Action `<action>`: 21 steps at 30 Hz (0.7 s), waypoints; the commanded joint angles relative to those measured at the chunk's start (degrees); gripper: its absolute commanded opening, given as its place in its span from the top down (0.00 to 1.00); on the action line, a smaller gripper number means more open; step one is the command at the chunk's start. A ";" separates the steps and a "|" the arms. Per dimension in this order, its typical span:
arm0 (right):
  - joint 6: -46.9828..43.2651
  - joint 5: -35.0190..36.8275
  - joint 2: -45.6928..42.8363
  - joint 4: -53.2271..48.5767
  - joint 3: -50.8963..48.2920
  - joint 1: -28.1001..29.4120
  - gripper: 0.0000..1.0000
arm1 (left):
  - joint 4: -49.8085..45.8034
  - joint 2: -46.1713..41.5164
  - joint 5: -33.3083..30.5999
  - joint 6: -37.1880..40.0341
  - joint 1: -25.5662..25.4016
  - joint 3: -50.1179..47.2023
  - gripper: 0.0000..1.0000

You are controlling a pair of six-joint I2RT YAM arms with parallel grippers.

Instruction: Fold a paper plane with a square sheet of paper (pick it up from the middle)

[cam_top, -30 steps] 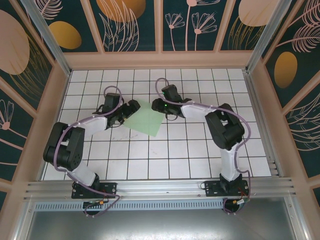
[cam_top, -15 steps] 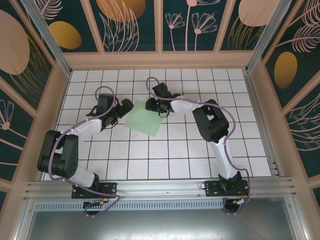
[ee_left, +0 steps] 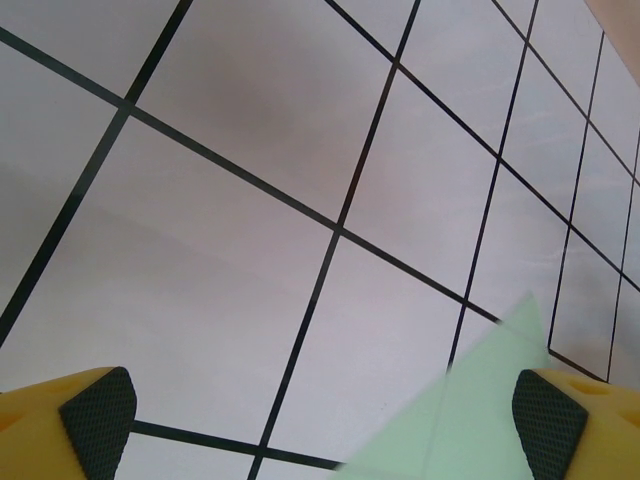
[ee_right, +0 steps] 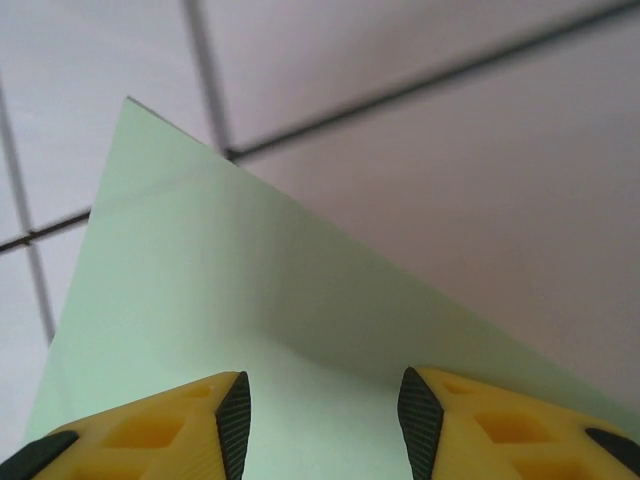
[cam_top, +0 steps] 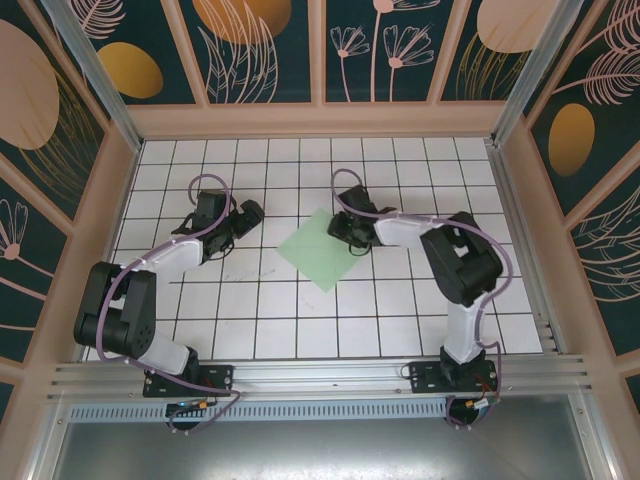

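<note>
The square sheet of paper (cam_top: 318,255) is pale mint green and lies flat on the white grid table, turned like a diamond. My right gripper (cam_top: 342,232) is low over the sheet's right corner. In the right wrist view its jaws (ee_right: 322,412) stand partly apart, with flat paper (ee_right: 200,280) under and between the pads and no pinch on it. My left gripper (cam_top: 250,213) is about a tile left of the sheet, over bare tiles. Its jaws (ee_left: 320,420) are wide open and empty, and a corner of the paper (ee_left: 480,400) reaches toward the right pad.
Wooden walls (cam_top: 120,190) close in the table on the left, back and right. An aluminium rail (cam_top: 320,375) runs along the near edge by both arm bases. White tiles (cam_top: 300,320) lie between the sheet and the rail.
The sheet has slid about a tile to the right and nearer, along with my right gripper. My left gripper has opened fully and stays at the left.
</note>
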 commanded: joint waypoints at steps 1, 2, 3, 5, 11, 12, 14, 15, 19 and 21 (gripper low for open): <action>1.85 5.51 -3.99 -8.25 -4.79 -0.25 0.50 | 0.04 -0.49 -0.38 1.19 0.29 -0.55 0.02; -0.35 6.05 -5.42 -8.91 -3.91 -0.20 0.48 | 0.12 -0.47 -0.18 1.20 0.32 -0.54 0.01; -3.58 5.99 -6.76 -9.49 -2.54 -0.15 0.47 | 0.30 -0.47 0.08 1.14 0.30 -0.53 0.01; -12.81 2.56 -8.00 -9.49 0.65 0.14 0.40 | 0.35 -0.62 0.53 1.07 0.27 -0.61 0.01; -37.22 -2.43 -3.19 -16.96 8.56 2.80 0.13 | 0.18 -1.20 0.31 1.41 0.28 -1.11 0.02; -39.17 -2.07 -1.86 -18.48 9.79 3.22 0.10 | 0.13 -1.11 0.39 1.46 0.33 -1.11 0.01; -42.07 -2.03 0.23 -20.34 11.63 3.95 0.03 | 0.09 -1.04 0.38 1.33 0.33 -1.20 0.01; -43.17 -1.61 1.10 -20.92 12.20 4.46 0.01 | 0.07 -1.01 0.46 1.36 0.30 -1.16 0.02; -45.87 -0.99 2.56 -21.72 12.92 5.92 0.02 | -0.09 -0.65 0.74 1.54 0.28 -0.87 0.01; -46.49 -1.26 3.13 -22.25 12.72 6.12 0.03 | -0.10 -0.48 0.83 1.55 0.33 -0.74 0.01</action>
